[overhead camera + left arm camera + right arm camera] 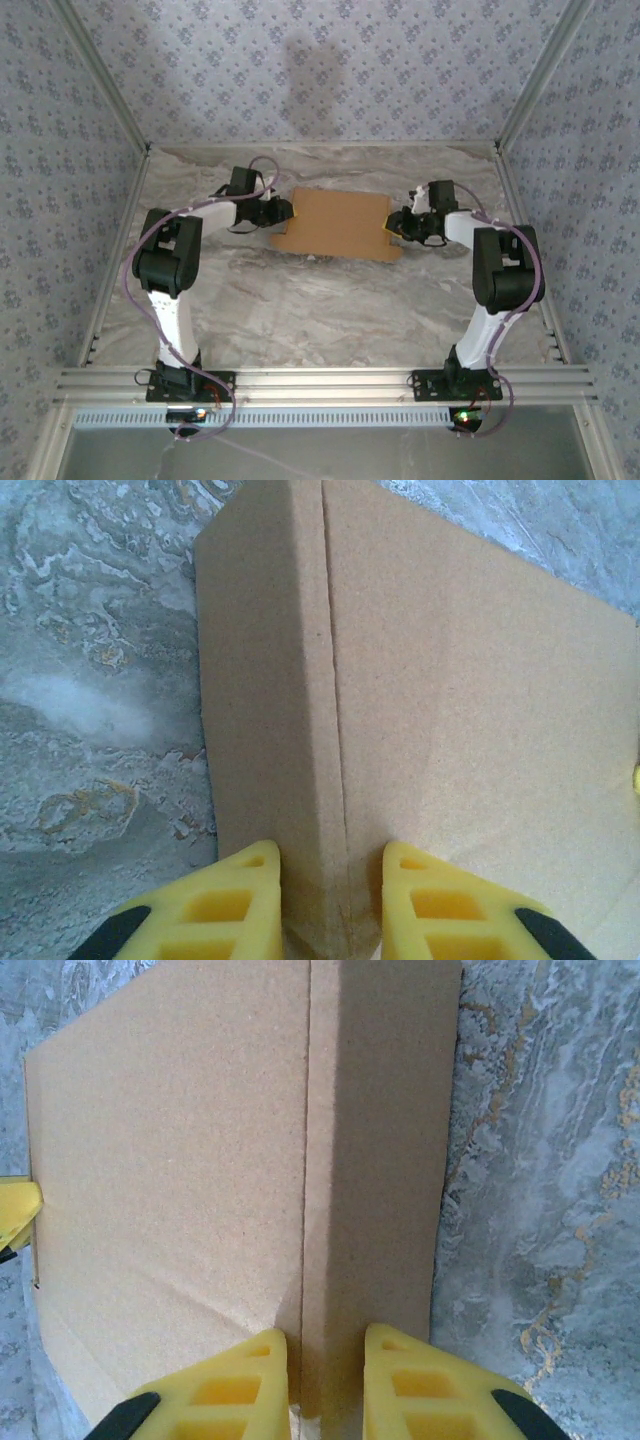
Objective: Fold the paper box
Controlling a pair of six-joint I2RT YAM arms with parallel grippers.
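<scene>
With your left gripper (330, 905) and right gripper (327, 1385) each pinched narrow on a raised end fold of the paper box (338, 222), which lies far-centre on the table (330, 310), uneven pulls could tear a crease or skew it.

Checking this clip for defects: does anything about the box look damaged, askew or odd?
Nothing stands out. The paper box lies on the table, untorn; the left fingers and right fingers each pinch a raised end flap. Only a faint diagonal crease crosses its main panel.
</scene>
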